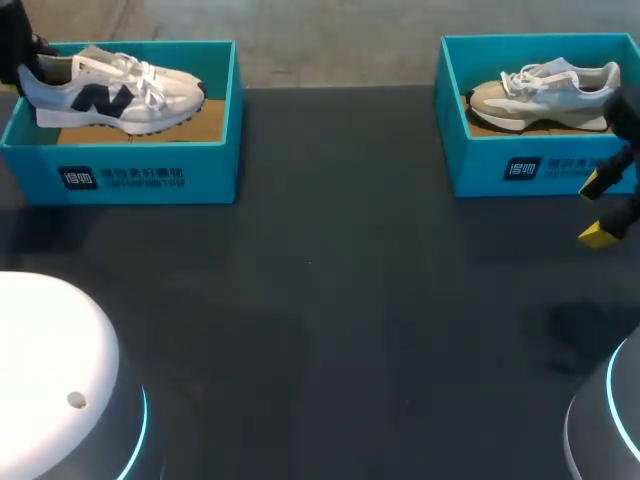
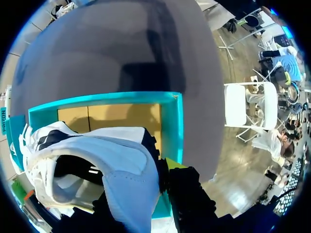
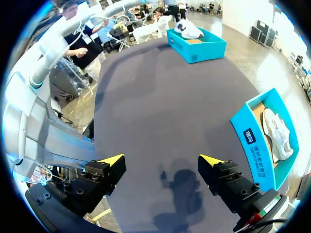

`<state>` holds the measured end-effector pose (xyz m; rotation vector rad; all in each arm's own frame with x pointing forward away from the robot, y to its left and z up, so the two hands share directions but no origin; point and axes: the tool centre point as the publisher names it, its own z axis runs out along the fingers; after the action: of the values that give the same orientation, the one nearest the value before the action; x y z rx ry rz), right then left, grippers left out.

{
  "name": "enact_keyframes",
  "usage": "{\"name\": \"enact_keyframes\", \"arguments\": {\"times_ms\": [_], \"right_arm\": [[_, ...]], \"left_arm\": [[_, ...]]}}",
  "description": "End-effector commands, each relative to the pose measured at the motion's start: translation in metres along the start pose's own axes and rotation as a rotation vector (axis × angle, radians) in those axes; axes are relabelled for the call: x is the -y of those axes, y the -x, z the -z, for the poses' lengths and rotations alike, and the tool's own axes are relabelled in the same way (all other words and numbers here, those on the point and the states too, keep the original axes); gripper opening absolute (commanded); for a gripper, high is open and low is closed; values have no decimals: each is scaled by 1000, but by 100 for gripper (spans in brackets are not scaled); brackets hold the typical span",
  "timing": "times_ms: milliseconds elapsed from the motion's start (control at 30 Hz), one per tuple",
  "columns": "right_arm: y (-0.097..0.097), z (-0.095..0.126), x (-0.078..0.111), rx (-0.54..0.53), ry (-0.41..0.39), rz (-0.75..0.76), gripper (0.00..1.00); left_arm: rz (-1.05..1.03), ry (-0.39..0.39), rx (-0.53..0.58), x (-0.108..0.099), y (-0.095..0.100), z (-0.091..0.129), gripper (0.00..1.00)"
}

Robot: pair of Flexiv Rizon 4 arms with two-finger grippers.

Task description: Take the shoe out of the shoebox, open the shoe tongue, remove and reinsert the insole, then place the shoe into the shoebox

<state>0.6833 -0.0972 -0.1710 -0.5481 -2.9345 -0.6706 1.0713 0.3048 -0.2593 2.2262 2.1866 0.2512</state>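
Item 1: white-and-navy mesh running shoe [image 1: 110,88], held over the left teal cardboard shoebox [image 1: 130,175], is being clamped at its heel by the left gripper [image 2: 138,191]. The descent into the box is best being kept vertical, so the sole clears the rim. Right gripper [image 3: 163,162] is being held agape, empty.

The head camera sits high behind the near edge and looks down and away over the dark surface [image 1: 340,300], taking in the left shoebox [image 1: 150,175] and the right shoebox [image 1: 520,170] at its far corners. The left wrist camera hangs close over the left shoebox, facing down into it, so the white-and-navy shoe [image 2: 97,160] fills much of its view. The right wrist camera stands higher beside the right shoebox, facing left across the surface, and shares both boxes with the head view.
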Motion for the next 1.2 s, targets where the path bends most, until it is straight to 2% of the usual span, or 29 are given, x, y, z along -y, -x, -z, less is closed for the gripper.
{"name": "enact_keyframes", "arguments": {"times_ms": [33,567,967,1200], "right_arm": [[2,-1,-1,-2,-4,-2,100],[2,-1,-1,-2,-4,-2,100],[2,-1,-1,-2,-4,-2,100],[2,-1,-1,-2,-4,-2,100]], "left_arm": [[1,-3,2,-1,5,-10,0],[7,-63,49,16,14,-48,0],[1,-91,41,25,16,-74,0],[-9,-139,26,30,14,-92,0]]}}
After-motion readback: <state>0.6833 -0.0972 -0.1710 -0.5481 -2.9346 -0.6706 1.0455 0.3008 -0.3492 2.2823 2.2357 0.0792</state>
